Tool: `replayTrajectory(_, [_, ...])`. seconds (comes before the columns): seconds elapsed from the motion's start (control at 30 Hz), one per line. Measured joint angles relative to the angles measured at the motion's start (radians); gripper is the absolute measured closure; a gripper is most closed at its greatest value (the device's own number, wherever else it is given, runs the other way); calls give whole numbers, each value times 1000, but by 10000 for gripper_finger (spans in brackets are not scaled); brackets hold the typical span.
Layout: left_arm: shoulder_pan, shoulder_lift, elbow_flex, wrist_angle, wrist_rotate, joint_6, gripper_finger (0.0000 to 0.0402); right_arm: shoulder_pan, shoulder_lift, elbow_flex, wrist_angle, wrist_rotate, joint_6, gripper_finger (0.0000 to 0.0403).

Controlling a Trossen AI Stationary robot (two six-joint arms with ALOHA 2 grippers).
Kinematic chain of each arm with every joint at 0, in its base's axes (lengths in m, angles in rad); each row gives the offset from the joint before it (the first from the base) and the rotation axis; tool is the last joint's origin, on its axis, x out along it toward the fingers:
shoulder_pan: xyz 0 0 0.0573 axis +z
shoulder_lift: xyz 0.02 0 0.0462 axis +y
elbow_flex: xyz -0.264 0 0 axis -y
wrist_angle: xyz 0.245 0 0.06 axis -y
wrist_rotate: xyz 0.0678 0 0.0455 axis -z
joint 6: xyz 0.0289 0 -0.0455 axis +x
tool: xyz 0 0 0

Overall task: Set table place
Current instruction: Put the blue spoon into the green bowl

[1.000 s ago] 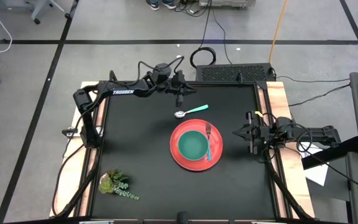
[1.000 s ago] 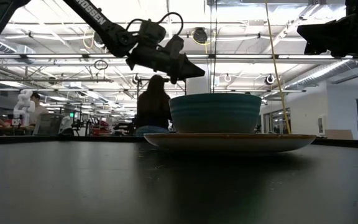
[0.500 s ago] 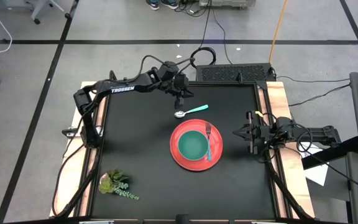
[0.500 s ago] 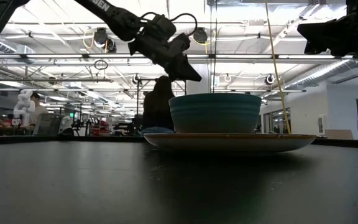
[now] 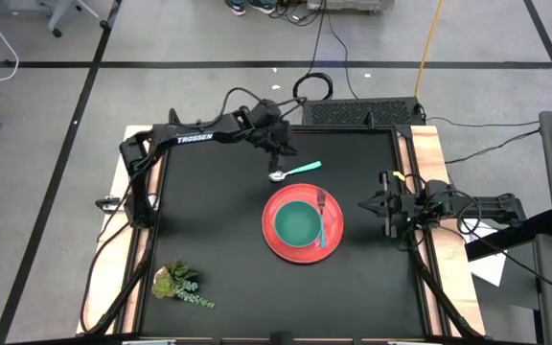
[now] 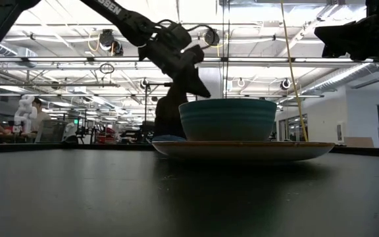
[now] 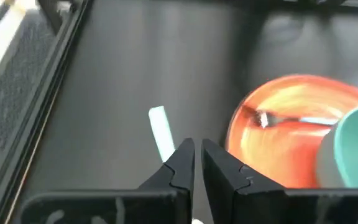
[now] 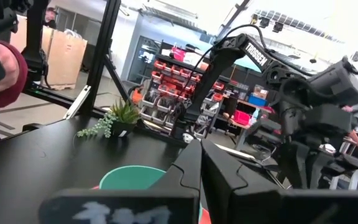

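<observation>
Left gripper [image 5: 278, 153] hangs over the table's [image 5: 209, 230] far centre, fingers nearly together, just above the spoon [image 5: 293, 172]. Plate [image 5: 302, 224] with bowl [image 5: 298, 224] and fork [image 5: 322, 216] fills the middle, close beside the spoon, so the gap between them is tight. Right gripper [image 5: 370, 204] sits at the right edge, narrow lane to the plate. Plant sprig [image 5: 178, 284] takes the near-left corner. Bare black top left of the plate and along the near edge.

Robotics lab — parts shelves [image 8: 185, 68], ceiling trusses [image 6: 58, 62].
</observation>
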State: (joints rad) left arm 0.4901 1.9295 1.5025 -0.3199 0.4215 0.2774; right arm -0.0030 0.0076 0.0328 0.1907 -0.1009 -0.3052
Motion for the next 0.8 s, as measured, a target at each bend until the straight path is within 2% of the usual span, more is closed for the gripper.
replayTrajectory(0.47, [-39,220,374,-464,-164,131,369,-3,18,0,12,27,3,403])
replayTrajectory(0.6, [-56,254,416,-550,-174,173,369,-3,20,0,12,28,4,403])
replayTrajectory(0.8, [-81,271,419,-542,-223,196,369,-3,26,0,6,27,5,403])
